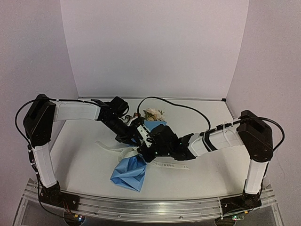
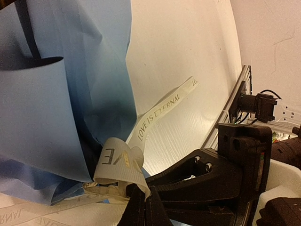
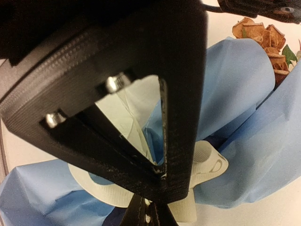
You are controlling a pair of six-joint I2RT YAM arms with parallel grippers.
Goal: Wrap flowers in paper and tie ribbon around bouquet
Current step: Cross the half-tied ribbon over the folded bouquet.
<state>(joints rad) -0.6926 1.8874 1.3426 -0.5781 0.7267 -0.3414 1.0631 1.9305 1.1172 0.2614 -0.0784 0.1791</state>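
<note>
The bouquet lies in the middle of the table, with cream and rust flowers point(image 1: 154, 114) point(image 3: 263, 37) at its far end. Light-blue paper point(image 1: 129, 172) point(image 2: 47, 108) point(image 3: 244, 84) is wrapped round the stems and fans out toward the near edge. The cream ribbon point(image 1: 171, 165) point(image 2: 162, 110) point(image 3: 207, 162), printed with "LOVE IS ETERNAL", loops round the paper's middle, and one tail lies flat on the table. My left gripper point(image 1: 139, 136) point(image 2: 145, 190) is shut on a ribbon loop. Tip to tip with it, my right gripper point(image 1: 149, 149) point(image 3: 146, 207) is shut on the ribbon at the same knot.
An aluminium rail point(image 1: 150, 207) point(image 2: 235, 99) runs along the table's near edge. A black cable point(image 1: 178, 104) arcs over the table behind the flowers. White walls close the back and both sides.
</note>
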